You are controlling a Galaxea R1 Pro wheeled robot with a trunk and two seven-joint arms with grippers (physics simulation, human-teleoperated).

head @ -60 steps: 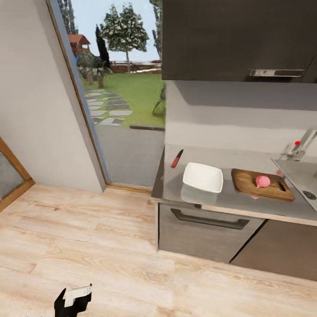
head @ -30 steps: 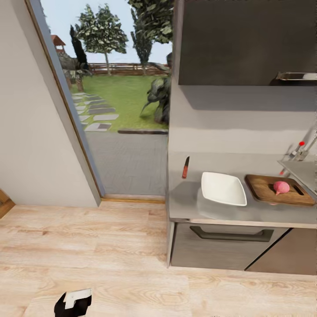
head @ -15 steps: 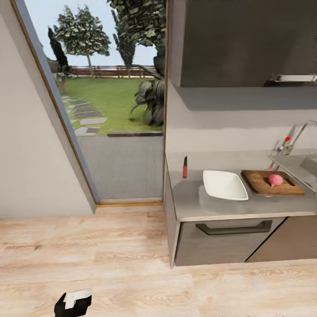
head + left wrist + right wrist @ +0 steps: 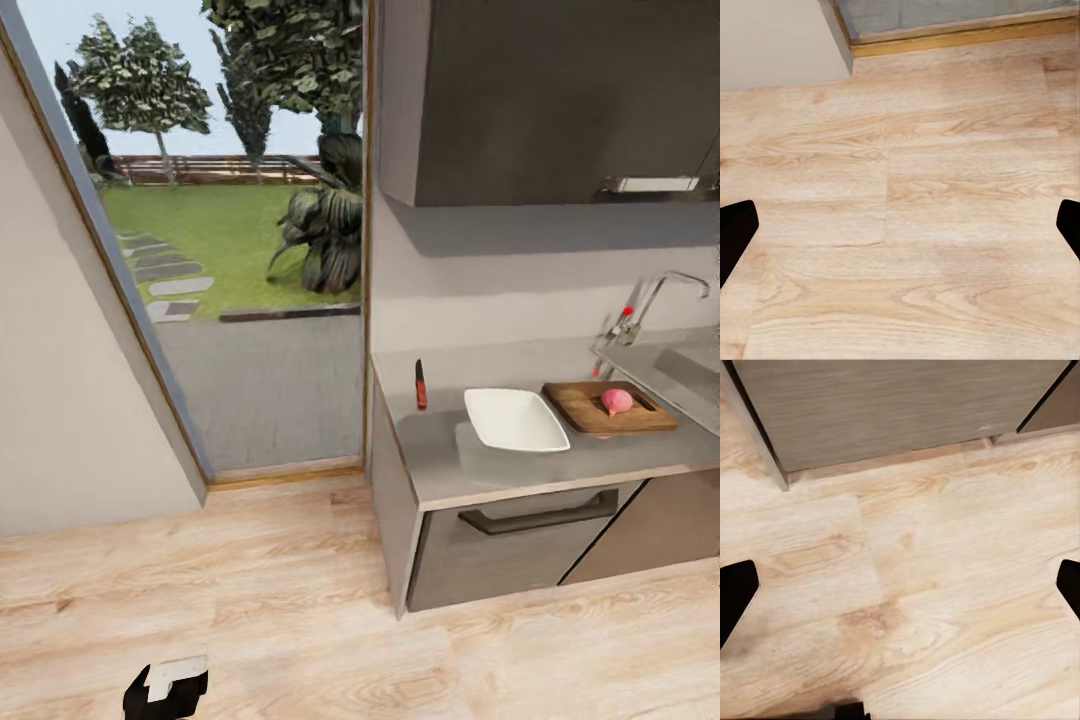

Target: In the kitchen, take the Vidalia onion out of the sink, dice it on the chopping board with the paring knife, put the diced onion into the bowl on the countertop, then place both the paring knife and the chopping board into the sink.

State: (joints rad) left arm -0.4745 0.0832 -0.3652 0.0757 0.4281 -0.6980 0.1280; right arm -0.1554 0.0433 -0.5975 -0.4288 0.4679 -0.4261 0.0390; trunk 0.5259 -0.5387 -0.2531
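My head camera looks forward and down from well back, taking in the kitchen counter [image 4: 560, 465] at right, the open doorway [image 4: 230, 300] and wooden floor [image 4: 250, 600]. Both wrist cameras face down at that same floor from close; the right one also shares the cabinet fronts [image 4: 892, 405] under the counter.

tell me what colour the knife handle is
Red: the paring knife has a red handle and a dark blade, seen best in the head view, lying on the countertop.
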